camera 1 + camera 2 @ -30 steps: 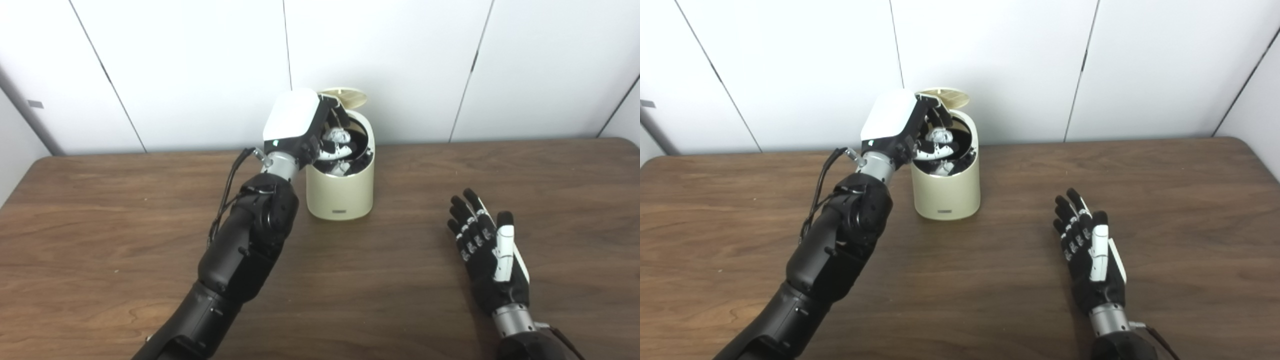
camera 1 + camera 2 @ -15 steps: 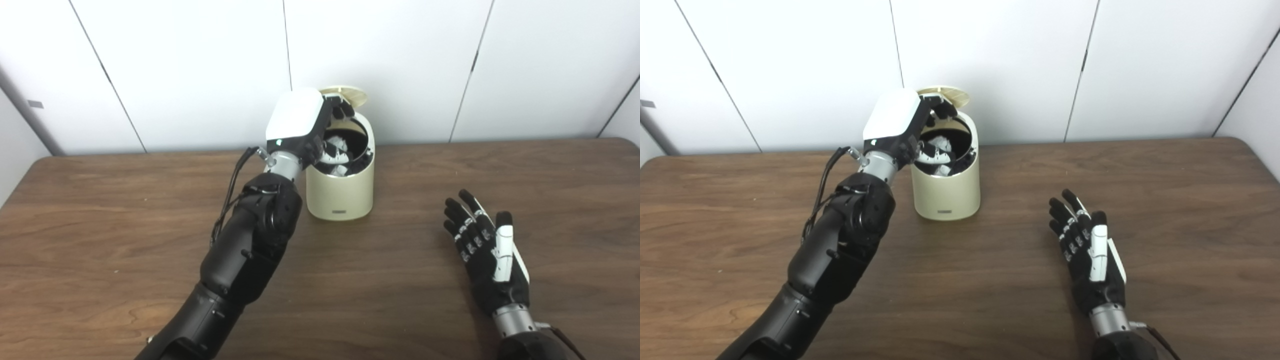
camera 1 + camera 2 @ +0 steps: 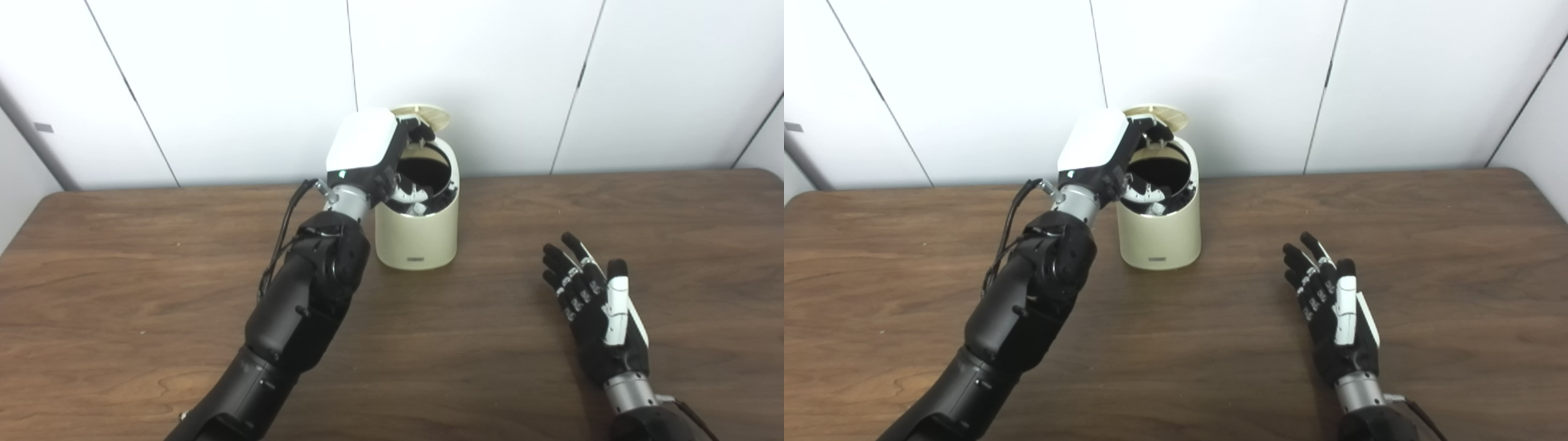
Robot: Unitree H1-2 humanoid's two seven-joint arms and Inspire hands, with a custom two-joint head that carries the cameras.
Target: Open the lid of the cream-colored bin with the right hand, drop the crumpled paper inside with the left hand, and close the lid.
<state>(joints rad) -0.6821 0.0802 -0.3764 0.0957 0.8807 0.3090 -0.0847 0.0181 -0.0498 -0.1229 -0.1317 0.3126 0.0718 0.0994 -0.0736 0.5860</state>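
So the cream-colored bin is sitting toward the back of the desk, near the white wall, and its lid is standing flipped up at the rear, so the mouth is wide open. Looking down into it I'm only seeing a dark inside. The crumpled paper isn't showing anywhere, not on the desk and not between my fingers, so I'm guessing it's lying down in the bin where the shadow is hiding it.

My left robot hand is hovering right at the bin's rim, fingers spread apart over the opening and curling a bit downward, holding nothing as far as I can tell. The white back cover of it is blocking part of the view, though.

My right robot hand is resting off to the side, well apart from the bin, fingers stretched out loosely and holding nothing.

Where I'm at, I think: the drop is done and closing is what's left. Next I'm needing to pull the left one back and clear of the rim, then bring the right one up behind the lid and tip it forward until it seats. The main risk is swinging the lid down while my left fingers are sitting in the opening.
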